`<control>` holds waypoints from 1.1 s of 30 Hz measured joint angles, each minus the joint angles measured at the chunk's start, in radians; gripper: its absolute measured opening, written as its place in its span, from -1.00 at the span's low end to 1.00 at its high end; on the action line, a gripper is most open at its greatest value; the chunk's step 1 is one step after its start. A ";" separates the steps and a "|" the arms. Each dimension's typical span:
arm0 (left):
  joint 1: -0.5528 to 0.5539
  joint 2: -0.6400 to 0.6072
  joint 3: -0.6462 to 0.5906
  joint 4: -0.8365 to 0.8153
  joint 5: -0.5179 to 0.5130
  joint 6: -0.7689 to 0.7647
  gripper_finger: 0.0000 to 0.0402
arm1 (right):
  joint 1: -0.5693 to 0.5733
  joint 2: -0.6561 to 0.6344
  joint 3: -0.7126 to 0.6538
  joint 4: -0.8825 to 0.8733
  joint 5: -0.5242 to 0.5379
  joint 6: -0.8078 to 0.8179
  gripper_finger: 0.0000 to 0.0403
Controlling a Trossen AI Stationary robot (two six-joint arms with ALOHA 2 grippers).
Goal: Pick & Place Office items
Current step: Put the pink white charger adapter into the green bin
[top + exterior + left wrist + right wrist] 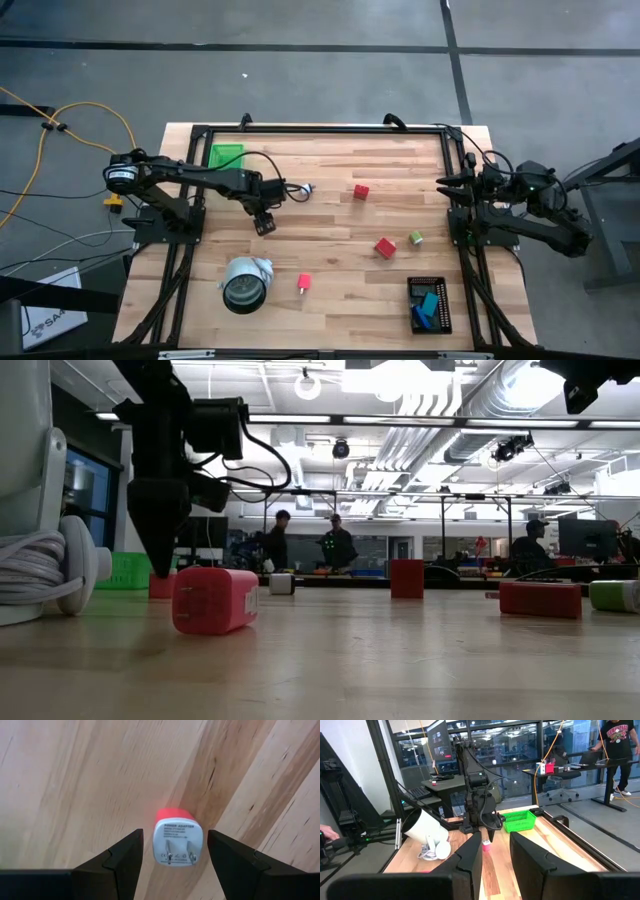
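Note:
My left gripper [175, 851] points down over the table's left middle [264, 224], open. Its fingers stand on either side of a small red plug adapter [174, 839] without touching it. The adapter stands on end on the wood, its white pronged face toward the wrist camera. In the low view it shows just below the fingertips [160, 586]. A second pink-red adapter [304, 283] lies nearer the front edge. My right gripper [496, 847] waits level at the table's right edge [445, 186], a narrow gap between its fingers and nothing in it.
Two red blocks [361, 191] [385, 247], a green cube [415, 238] and a white bit [305, 188] lie on the wood. A black tray [418, 289] at front right holds blue and teal bits. A green tray [226, 155] stands far left, a white-and-grey roll [245, 283] front left.

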 joint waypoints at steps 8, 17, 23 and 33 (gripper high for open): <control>-0.003 0.000 0.000 0.000 0.000 0.000 0.06 | 0.000 0.000 0.000 0.000 0.000 0.000 -0.57; -0.003 0.000 0.000 0.000 0.000 0.000 -0.12 | 0.000 0.000 0.000 0.000 0.000 0.000 -0.57; -0.003 0.000 0.000 0.000 0.000 -0.001 -0.23 | 0.000 0.000 0.000 0.000 0.000 0.000 -0.57; -0.003 0.000 0.000 0.000 0.000 -0.004 -0.28 | 0.000 0.000 0.000 0.000 0.000 0.000 -0.57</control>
